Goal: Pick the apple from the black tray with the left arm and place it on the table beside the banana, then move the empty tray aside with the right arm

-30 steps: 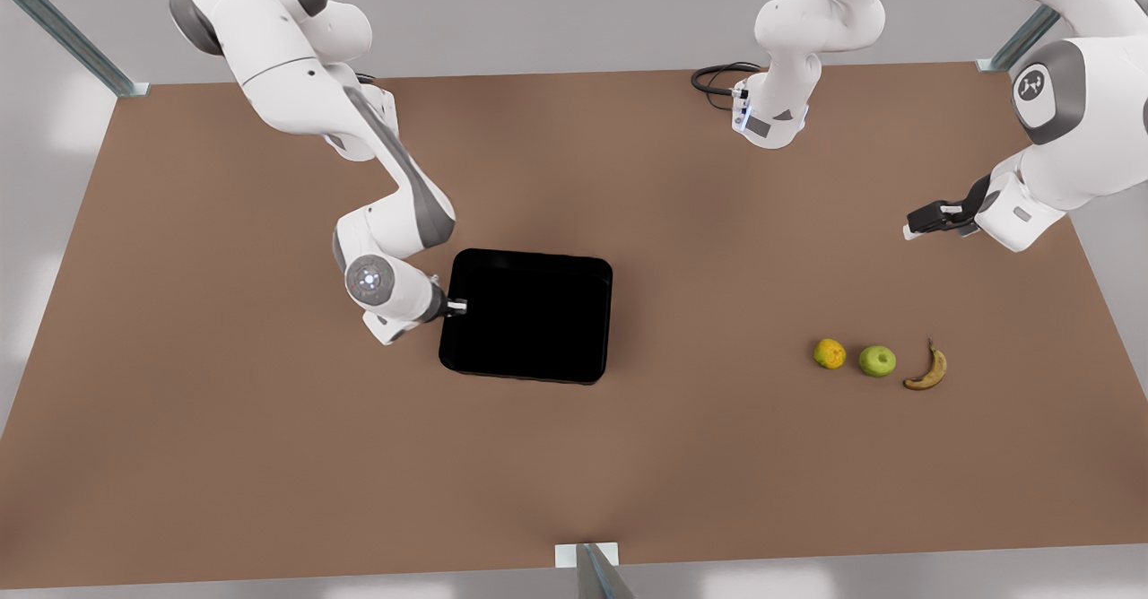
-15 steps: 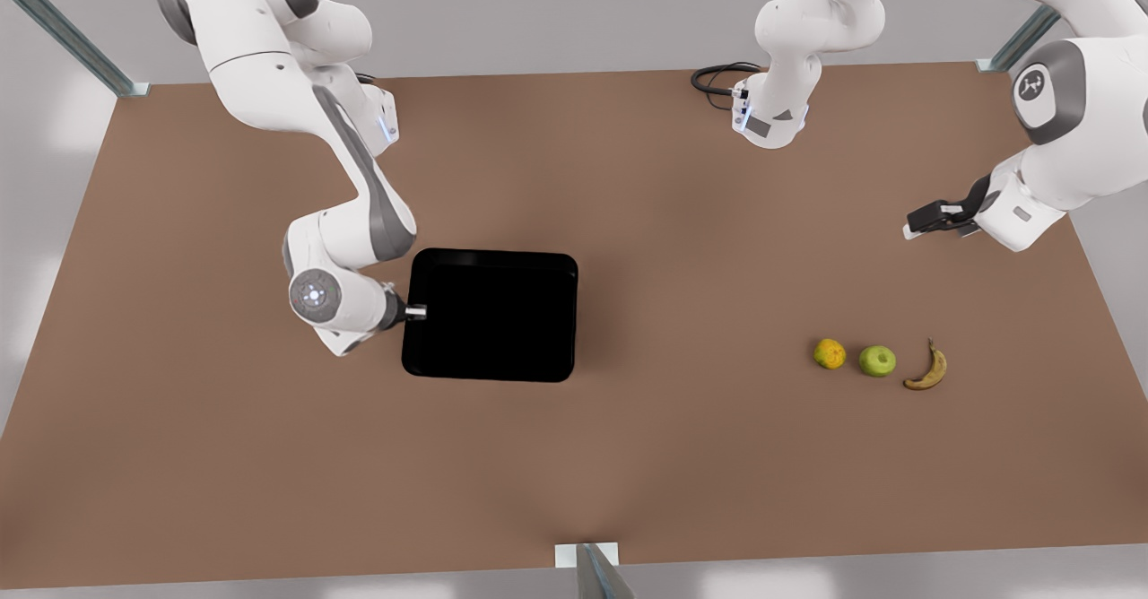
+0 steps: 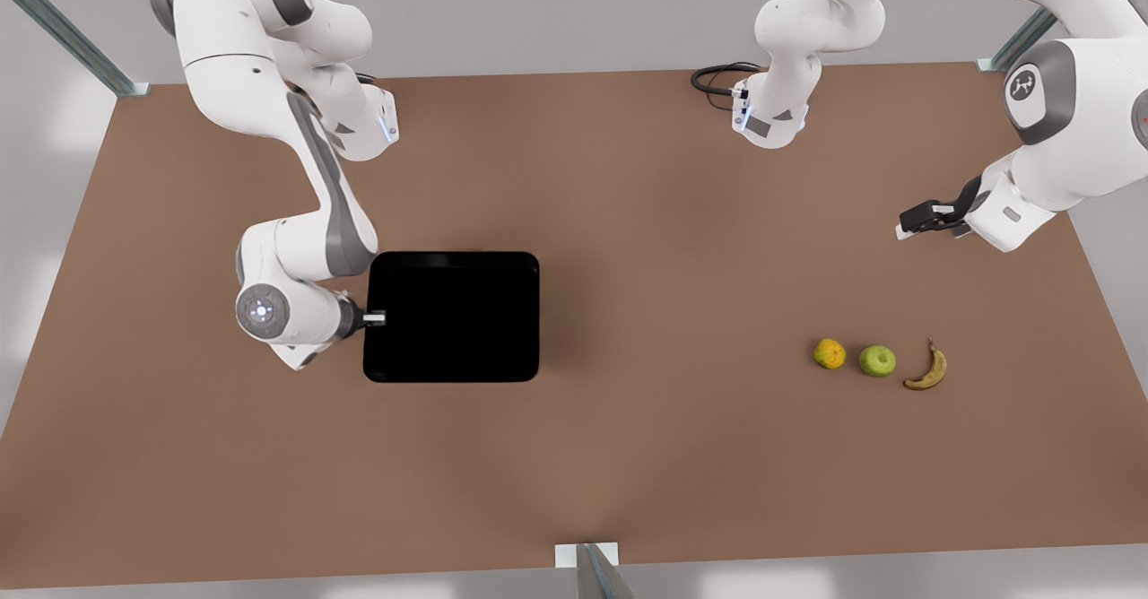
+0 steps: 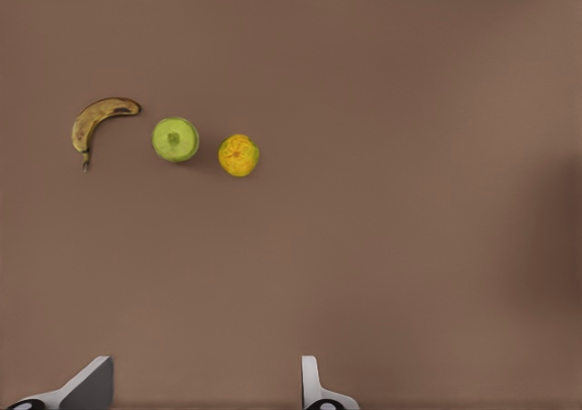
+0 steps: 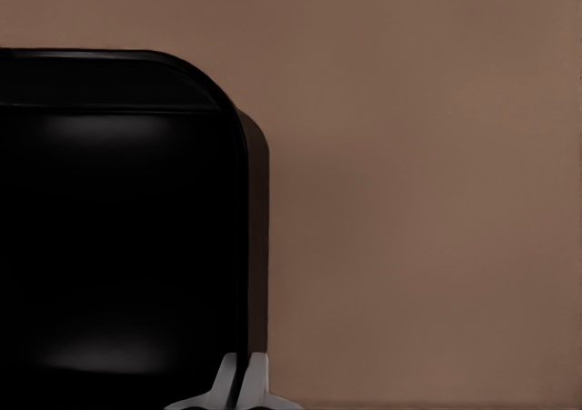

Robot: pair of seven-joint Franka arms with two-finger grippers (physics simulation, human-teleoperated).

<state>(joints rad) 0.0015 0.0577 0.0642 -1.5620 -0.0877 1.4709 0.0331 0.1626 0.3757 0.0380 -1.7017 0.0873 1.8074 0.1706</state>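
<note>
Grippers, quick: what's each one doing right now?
Left gripper: open, holding nothing, above the table behind the fruit.
Right gripper: shut on the black tray rim.

Lined up on the table (image 4: 391,246): banana (image 4: 98,121), apple (image 4: 175,139), orange fruit (image 4: 238,155), well apart from the left gripper's (image 4: 202,387) spread fingertips (image 4: 310,383).

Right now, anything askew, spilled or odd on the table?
Nothing stands out. The black tray sits flat and empty, right claw shut on its rim. Orange, apple and banana lie in a row; left claw waits open.
</note>
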